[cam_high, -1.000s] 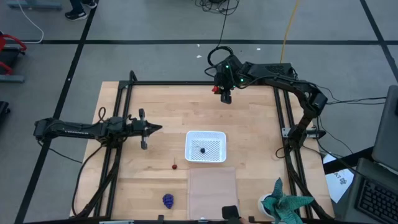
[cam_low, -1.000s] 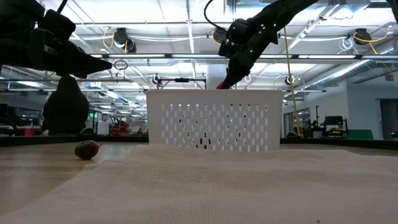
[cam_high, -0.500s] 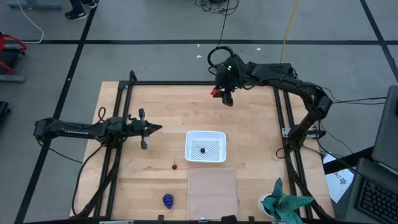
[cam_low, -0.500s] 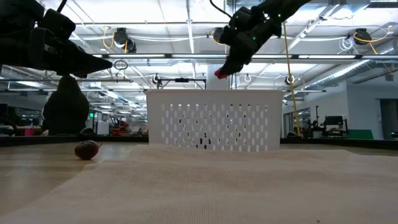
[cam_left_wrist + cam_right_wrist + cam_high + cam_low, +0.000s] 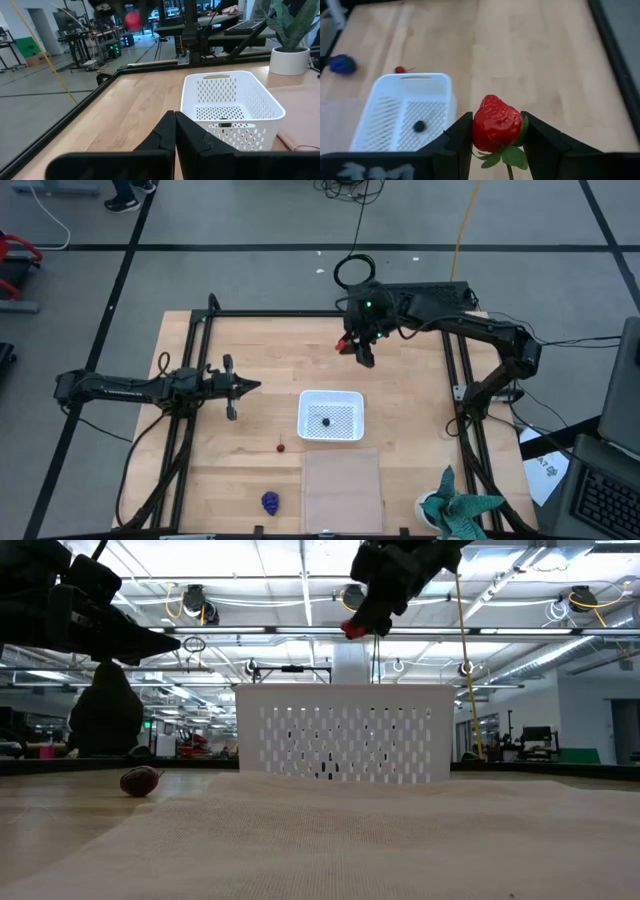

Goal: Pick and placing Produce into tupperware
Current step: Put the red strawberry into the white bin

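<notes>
My right gripper (image 5: 357, 350) hangs above the table's far part, beyond the tupperware, shut on a red strawberry (image 5: 496, 124). The tupperware (image 5: 331, 415) is a small white perforated tub that stands on the wooden table, with a dark round berry (image 5: 325, 421) on its floor. A small red cherry (image 5: 281, 447) lies on the wood to its near left. Close to the near edge lies a purple grape bunch (image 5: 270, 502). My left gripper (image 5: 245, 387) waits shut at the table's left, pointing level toward the tub. My right gripper pinches the strawberry's two sides (image 5: 479, 131) between its two fingers (image 5: 461, 136). The fingers slant down from the table's right side. The strawberry is lifted clear, well above the tub's rim (image 5: 340, 688), its green leaves (image 5: 507, 155) turned toward the wrist.
A flat pale tan panel (image 5: 342, 485) lies against the tub's near side. A teal plant in a white pot (image 5: 455, 510) stands at the near right corner. Black frame rails (image 5: 455, 380) run along the table's left, right and far edges.
My right gripper has risen and gone toward the table's near edge, toward the tupperware, turning a little as it went. The strawberry has stayed between its fingers and now hangs higher above the tub's rim.
</notes>
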